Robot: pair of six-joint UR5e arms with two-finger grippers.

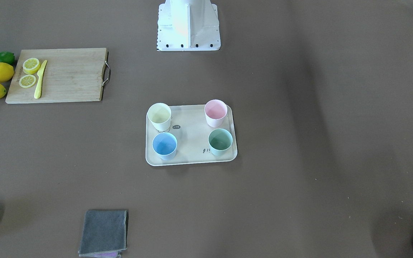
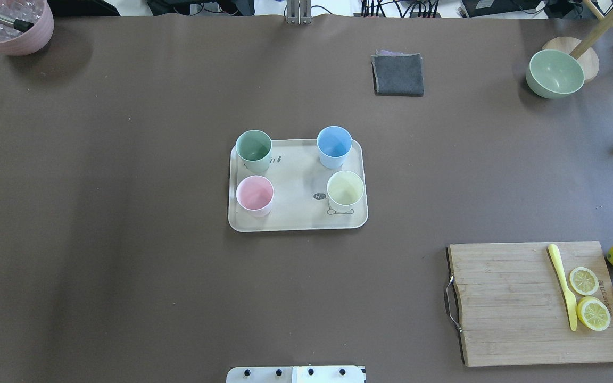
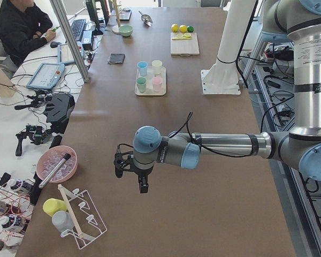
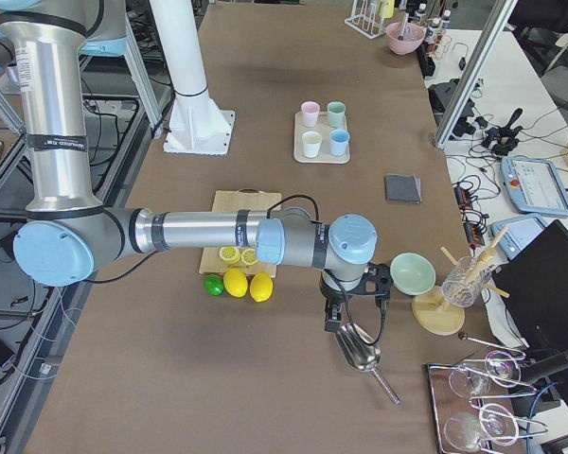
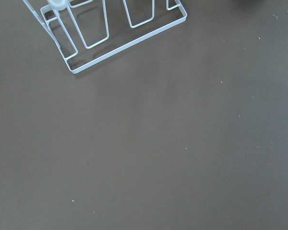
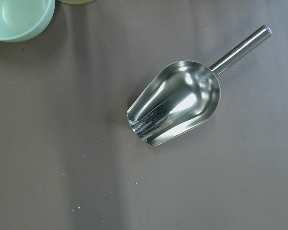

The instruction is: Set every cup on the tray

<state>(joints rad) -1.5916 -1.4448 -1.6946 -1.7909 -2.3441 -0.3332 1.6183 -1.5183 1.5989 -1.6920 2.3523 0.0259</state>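
Observation:
The cream tray (image 2: pixel 296 215) lies mid-table, also in the front view (image 1: pixel 192 156). All four cups stand upright on it, one near each corner: mint green (image 2: pixel 254 146), light blue (image 2: pixel 334 142), pink (image 2: pixel 255 193) and pale yellow (image 2: pixel 345 189). In the front view they are yellow (image 1: pixel 159 114), pink (image 1: pixel 216 109), blue (image 1: pixel 164 144), green (image 1: pixel 220 139). My left gripper (image 3: pixel 132 175) shows only in the left side view, far from the tray near a wire rack. My right gripper (image 4: pixel 353 307) shows only in the right side view, above a metal scoop. I cannot tell whether either is open or shut.
A wooden cutting board (image 2: pixel 524 303) with a yellow knife (image 2: pixel 563 284), lemon slices and lemons beside it lies near the robot's right. A grey cloth (image 2: pixel 398 74), a green bowl (image 2: pixel 555 72) and a pink bowl (image 2: pixel 11 26) sit at the far edge. A scoop (image 6: pixel 175 108) and a wire rack (image 5: pixel 110 33) lie below the wrists.

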